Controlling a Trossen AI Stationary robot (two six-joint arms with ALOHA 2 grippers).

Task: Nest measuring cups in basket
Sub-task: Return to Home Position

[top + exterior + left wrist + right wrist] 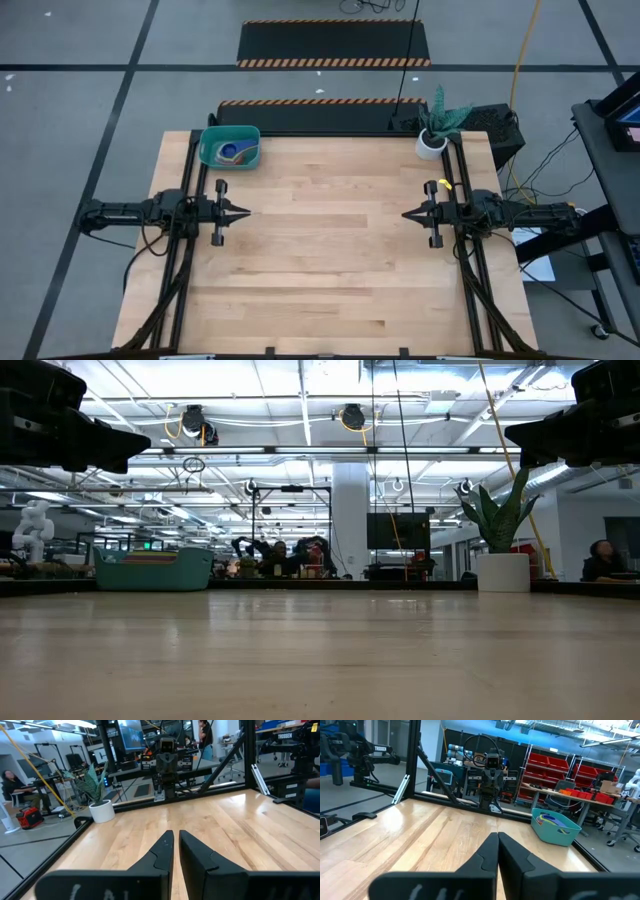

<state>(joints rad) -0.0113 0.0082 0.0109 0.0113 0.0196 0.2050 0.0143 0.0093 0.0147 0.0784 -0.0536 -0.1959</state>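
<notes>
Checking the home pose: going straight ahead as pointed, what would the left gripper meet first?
Probably the right gripper, which faces the left gripper across the table; nothing shows between them.

Table: pale wood-plank top (330,290) in a black frame, stretching between the left gripper (243,212) and the right gripper (407,213).
Floor: grey concrete (70,110) with dark tape lines, on every side of both grippers.
Mats: two black mats (335,43) with orange-striped edges, off to the side of both grippers, past the table's far edge.
Plant: spiky green leaves in a white pot (432,145), beside the right gripper at the table's corner.
Shelving: racks of red bins (545,775), ahead of the right gripper, beyond the table.
Ceiling: white ceiling (250,390) with beams, pipes and bright light strips, high above both grippers.
Column: white pillar (350,510), in the room behind.
</notes>
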